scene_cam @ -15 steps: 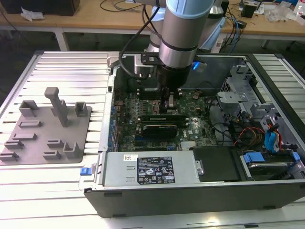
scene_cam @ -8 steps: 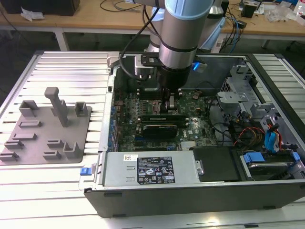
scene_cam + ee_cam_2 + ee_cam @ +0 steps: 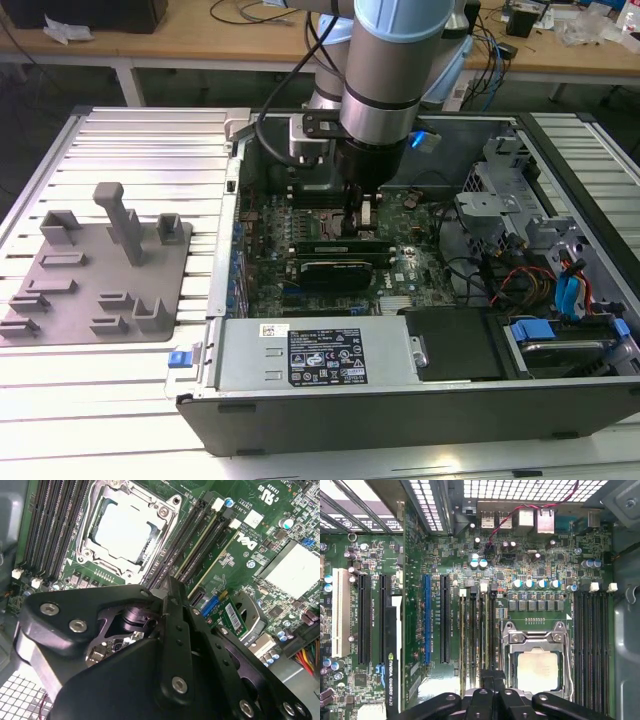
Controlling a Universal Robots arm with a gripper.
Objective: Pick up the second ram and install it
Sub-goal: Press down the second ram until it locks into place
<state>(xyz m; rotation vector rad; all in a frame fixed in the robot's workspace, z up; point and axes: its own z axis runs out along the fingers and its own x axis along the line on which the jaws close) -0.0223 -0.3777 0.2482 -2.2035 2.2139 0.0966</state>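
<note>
My gripper [image 3: 360,218] is down inside the open computer case [image 3: 230,230], over the memory slots beside the processor socket [image 3: 536,666]. In both wrist views its fingers [image 3: 487,680] are pressed together with no gap showing. Two green ram sticks stand upright in the slots. The second ram [image 3: 483,630] [image 3: 197,541] is the one closer to the tips, and its thin top edge runs right up to the gripper [image 3: 170,587]. The other stick [image 3: 462,635] sits two slots away. I cannot tell whether the tips touch the ram's edge.
A grey fixture plate [image 3: 100,270] with blocks lies on the slatted table at the exterior view's left. Inside the case are a black graphics card [image 3: 340,268], the power supply [image 3: 310,355], and drive bays with cables [image 3: 540,270] at the right.
</note>
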